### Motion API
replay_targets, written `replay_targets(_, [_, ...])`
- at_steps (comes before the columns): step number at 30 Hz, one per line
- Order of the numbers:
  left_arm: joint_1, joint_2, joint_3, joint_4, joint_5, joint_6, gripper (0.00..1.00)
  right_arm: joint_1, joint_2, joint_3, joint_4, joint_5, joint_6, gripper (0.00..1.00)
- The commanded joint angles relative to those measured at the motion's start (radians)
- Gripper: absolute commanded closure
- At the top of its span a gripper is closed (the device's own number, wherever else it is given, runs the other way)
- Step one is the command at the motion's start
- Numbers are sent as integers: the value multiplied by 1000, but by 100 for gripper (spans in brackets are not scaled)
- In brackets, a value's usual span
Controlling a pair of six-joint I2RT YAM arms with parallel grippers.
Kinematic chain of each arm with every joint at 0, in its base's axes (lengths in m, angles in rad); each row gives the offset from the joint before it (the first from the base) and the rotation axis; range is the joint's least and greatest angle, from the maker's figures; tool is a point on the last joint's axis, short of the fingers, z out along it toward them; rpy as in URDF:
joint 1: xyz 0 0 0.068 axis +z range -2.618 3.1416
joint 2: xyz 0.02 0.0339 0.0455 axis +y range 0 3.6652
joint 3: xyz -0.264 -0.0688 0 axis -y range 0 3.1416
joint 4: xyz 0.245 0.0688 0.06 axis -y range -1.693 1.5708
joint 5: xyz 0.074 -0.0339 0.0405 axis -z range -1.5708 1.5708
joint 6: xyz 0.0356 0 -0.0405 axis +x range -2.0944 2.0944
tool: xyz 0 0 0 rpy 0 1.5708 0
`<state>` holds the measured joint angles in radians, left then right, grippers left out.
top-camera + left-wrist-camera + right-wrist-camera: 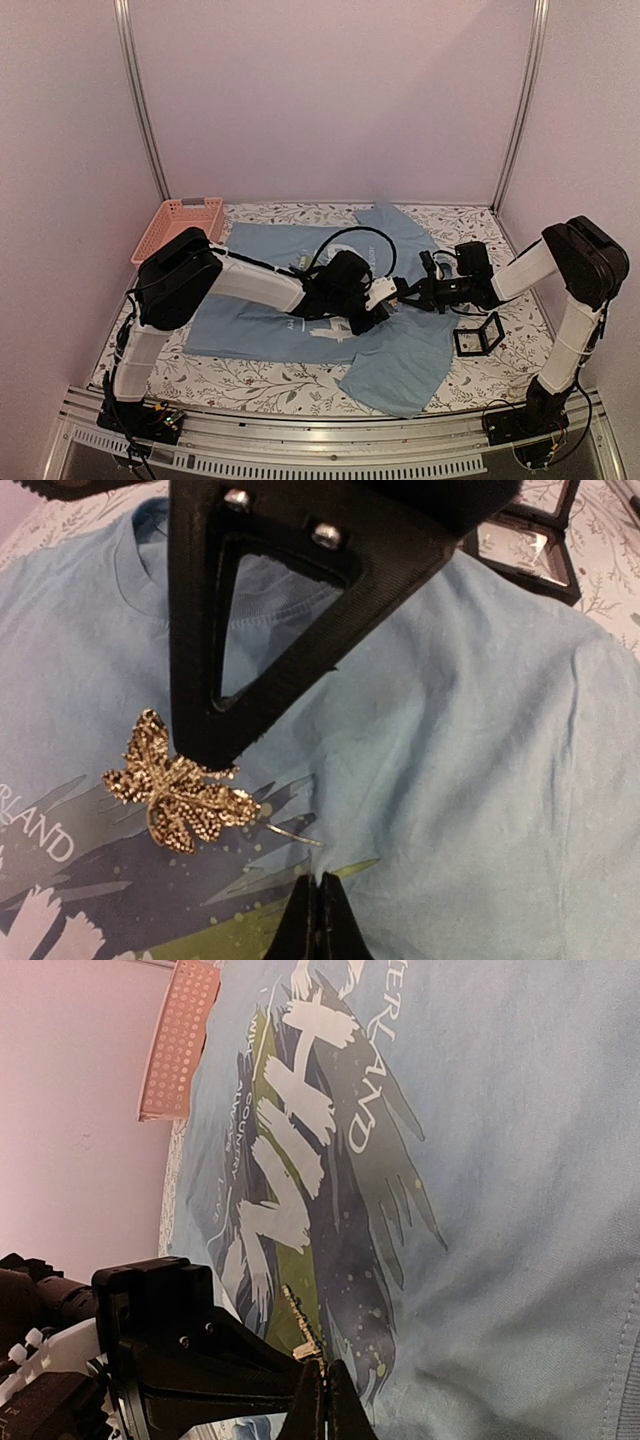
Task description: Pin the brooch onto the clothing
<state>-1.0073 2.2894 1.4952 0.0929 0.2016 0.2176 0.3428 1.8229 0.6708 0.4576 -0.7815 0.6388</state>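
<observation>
The light blue T-shirt [250, 325] lies flat on the table, print up. In the left wrist view my left gripper [320, 895] is shut on a small raised fold of the shirt [480, 730]. The gold glittery brooch [180, 795] hangs just above the print, its thin pin pointing at that fold. My right gripper [326, 1378] is shut on the brooch [301, 1325], seen edge-on there. One right finger [190, 630] covers the brooch's top edge. In the top view the left gripper [372, 300] and right gripper [398, 293] meet over the shirt's chest; the brooch is too small to see.
A small black open-frame box [479, 335] sits on the table right of the shirt, also showing in the left wrist view [525, 545]. A pink plastic basket [180, 226] stands at the back left. The floral tablecloth [270, 385] ends at the metal front rail.
</observation>
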Motion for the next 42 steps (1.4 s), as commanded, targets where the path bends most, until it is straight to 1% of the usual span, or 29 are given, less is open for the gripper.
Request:
replay_targets(1, [-6,-10,-15,31,15,20,100,8,16,35,17,-13,4,100])
replay_targets(7, [-7,-19,-29,40,1,24,100,8,16,56,-1,-3,-2,100])
replay_targets(23, [-6,-27,-36,44,-7,31,100,15,12,26,-56,-1,-37,100])
replay_targets(42, [-6,-19,-36,55,-39,40,100,19,36,30,-93,-32,-47,100])
